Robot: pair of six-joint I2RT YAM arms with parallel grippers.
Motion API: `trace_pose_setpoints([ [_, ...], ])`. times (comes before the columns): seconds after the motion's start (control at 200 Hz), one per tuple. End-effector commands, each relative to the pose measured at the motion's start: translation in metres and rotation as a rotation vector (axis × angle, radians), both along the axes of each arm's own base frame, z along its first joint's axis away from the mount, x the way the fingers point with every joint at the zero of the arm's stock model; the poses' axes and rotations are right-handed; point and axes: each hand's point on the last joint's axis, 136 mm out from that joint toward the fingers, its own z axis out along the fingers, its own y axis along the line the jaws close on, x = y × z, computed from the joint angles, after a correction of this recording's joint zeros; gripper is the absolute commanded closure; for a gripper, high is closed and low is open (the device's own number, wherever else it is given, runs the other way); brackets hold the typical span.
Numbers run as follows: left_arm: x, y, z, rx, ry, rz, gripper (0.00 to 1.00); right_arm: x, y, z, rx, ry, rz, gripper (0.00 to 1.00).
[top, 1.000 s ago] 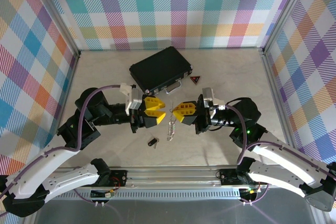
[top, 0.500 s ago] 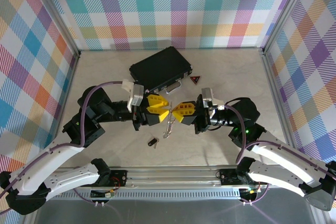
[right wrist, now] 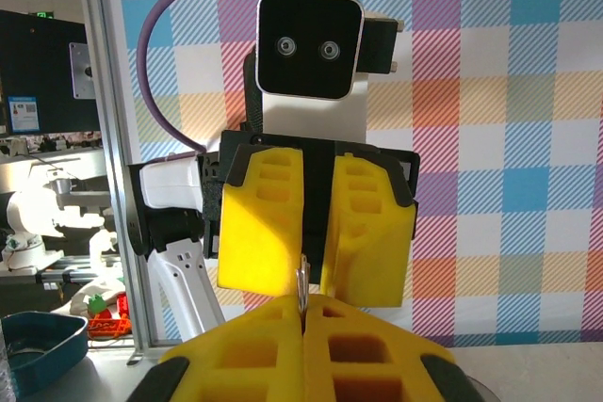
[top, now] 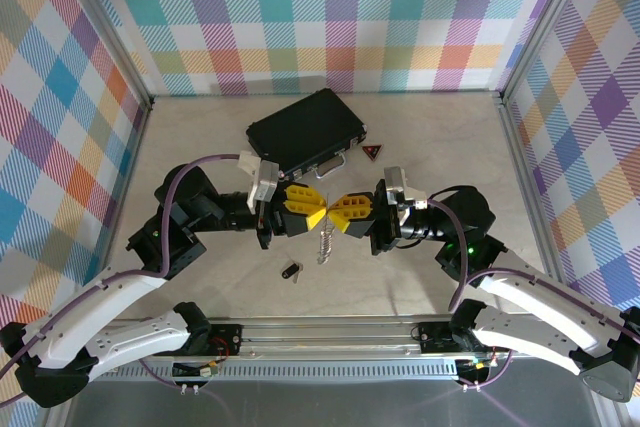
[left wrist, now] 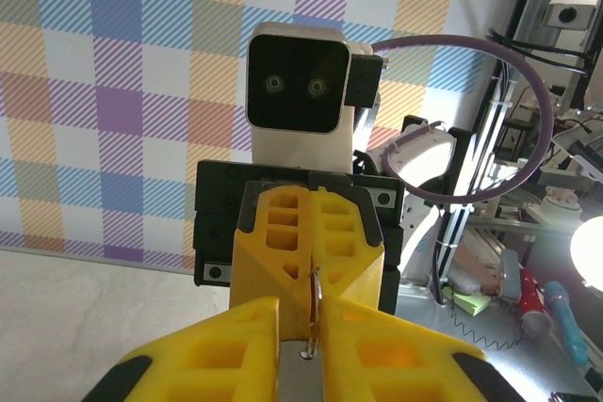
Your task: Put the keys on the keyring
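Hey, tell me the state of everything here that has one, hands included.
right hand: shut on the keyring.
left hand: nearly closed, tips against the right hand; grip unclear.
keyring: dangling from the right hand.
dark-headed key: loose on the table.
black case: closed, lying flat.

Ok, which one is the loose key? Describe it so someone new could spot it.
Start at the black case at the back of the table and come forward past the left gripper. The loose key lies on the table nearer the front rail. Unlike the silvery bunch dangling at that gripper's tips, it has a dark head and lies alone.
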Motion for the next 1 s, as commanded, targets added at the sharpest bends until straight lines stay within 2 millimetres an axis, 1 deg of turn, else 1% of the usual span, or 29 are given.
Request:
trace_pose_setpoints([
  [0.0, 0.001, 0.000, 0.002, -0.017, -0.011, -0.005, 0.83, -0.008, -0.004, 0.012, 0.049, -0.049, 0.020, 1.00],
  [0.295, 0.000, -0.002, -0.001, -0.010, -0.006, -0.019, 0.85, -0.007, -0.004, 0.012, 0.054, -0.050, 0.014, 1.00],
  [0.465, 0.000, -0.003, -0.003, -0.013, 0.000, -0.024, 0.89, -0.007, -0.004, 0.012, 0.055, -0.047, 0.018, 1.00],
  [0.645, 0.001, -0.005, -0.007, -0.002, 0.007, -0.030, 1.00, -0.007, -0.004, 0.013, 0.055, -0.048, 0.015, 1.00],
  [0.91, -0.001, -0.003, -0.006, 0.011, -0.018, -0.033, 1.00, -0.005, -0.002, 0.010, 0.025, -0.032, 0.008, 1.00],
  [0.995, -0.002, -0.001, -0.009, 0.046, -0.044, -0.022, 1.00, -0.005, -0.003, 0.005, -0.023, -0.031, -0.005, 0.90],
])
